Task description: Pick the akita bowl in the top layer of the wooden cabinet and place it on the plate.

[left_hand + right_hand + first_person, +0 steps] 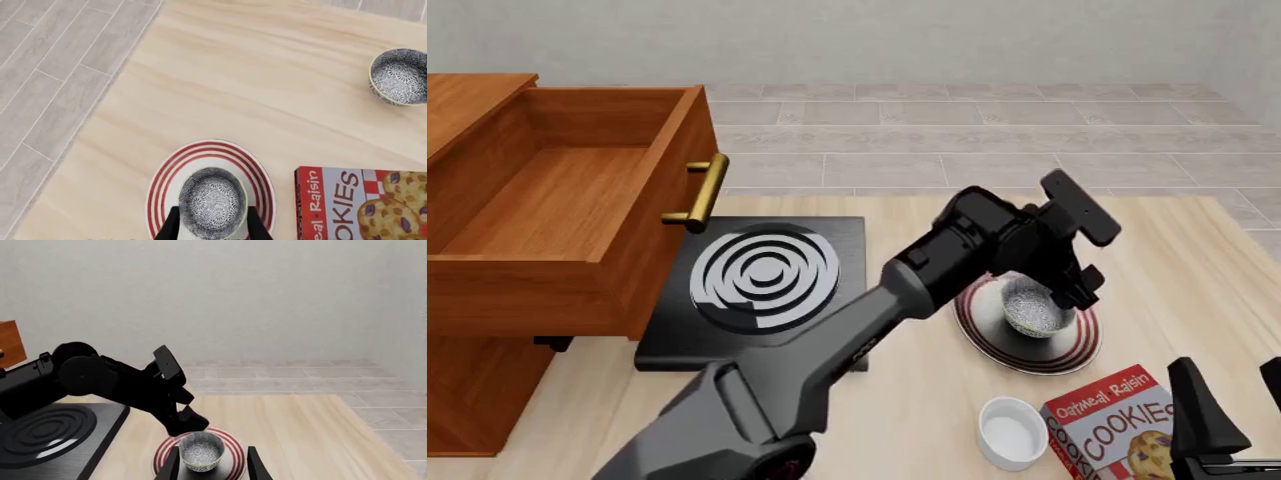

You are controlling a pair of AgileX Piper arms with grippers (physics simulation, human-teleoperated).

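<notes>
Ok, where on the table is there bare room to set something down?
Bare wood beyond and right of the plate, and the near strip between stove and white cup. Crowded: plate, white cup and cookie box bunch together.

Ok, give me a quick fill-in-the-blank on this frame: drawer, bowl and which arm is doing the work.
1. The top layer of the wooden cabinet is pulled ____, with nothing visible inside.
2. The akita bowl sits between the fingers of the ____ gripper.
3. Directly beneath the akita bowl is the red-ringed ____.

Missing words: open; left; plate
</notes>
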